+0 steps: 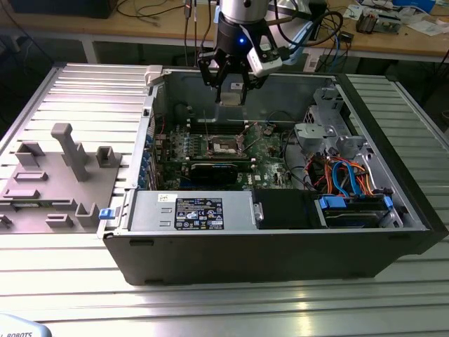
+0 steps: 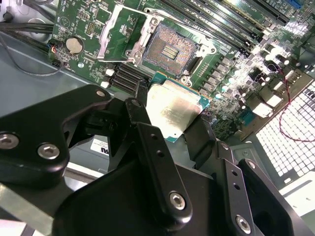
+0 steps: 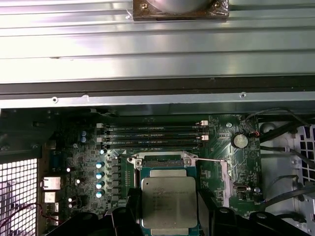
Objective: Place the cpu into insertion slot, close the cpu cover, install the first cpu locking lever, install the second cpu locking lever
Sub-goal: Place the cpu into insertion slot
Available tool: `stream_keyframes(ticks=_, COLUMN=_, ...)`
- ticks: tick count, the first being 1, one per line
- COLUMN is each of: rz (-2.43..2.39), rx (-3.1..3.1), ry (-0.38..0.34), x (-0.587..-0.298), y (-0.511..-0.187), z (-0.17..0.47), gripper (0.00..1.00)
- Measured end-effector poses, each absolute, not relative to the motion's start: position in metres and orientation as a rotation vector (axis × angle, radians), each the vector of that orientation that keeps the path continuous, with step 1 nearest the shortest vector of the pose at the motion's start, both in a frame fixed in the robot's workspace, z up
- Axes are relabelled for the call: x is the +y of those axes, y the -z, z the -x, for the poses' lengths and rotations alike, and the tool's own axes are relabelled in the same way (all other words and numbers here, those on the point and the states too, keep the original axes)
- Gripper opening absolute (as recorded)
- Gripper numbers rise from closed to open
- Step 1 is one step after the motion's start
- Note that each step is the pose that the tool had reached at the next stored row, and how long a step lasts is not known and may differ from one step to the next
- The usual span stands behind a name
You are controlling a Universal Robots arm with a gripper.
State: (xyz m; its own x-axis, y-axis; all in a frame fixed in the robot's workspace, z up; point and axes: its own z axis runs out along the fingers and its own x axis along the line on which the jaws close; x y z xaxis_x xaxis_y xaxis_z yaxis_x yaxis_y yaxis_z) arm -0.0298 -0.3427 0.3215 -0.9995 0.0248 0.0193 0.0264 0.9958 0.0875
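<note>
My gripper (image 1: 230, 88) hangs above the open computer case, shut on the cpu (image 2: 174, 110), a flat square chip with a silver-grey top. In both wrist views the black fingers (image 2: 140, 115) clamp two opposite edges of the chip (image 3: 169, 201). Below it on the green board lies the insertion slot (image 2: 170, 46), a dark square socket with its contact field bare. The cpu cover (image 2: 106, 37), a silvery frame plate, stands swung open beside the socket. In the exterior view the socket (image 1: 223, 145) sits well below the gripper. A thin locking lever (image 3: 211, 161) sticks out at the socket's side.
Long black memory slots (image 3: 152, 135) run beside the socket. A power supply (image 1: 189, 210) fills the case's front, and a drive cage with blue and orange cables (image 1: 351, 189) stands at the exterior view's right. A grey fixture block (image 1: 56, 175) lies outside the case.
</note>
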Motion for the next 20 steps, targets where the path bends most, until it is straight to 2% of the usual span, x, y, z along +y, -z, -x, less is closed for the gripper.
stream_keyframes(ticks=20, rz=0.040, rx=-3.120, ry=0.137, x=-0.3427, y=-0.3172, z=0.0298, gripper=0.55)
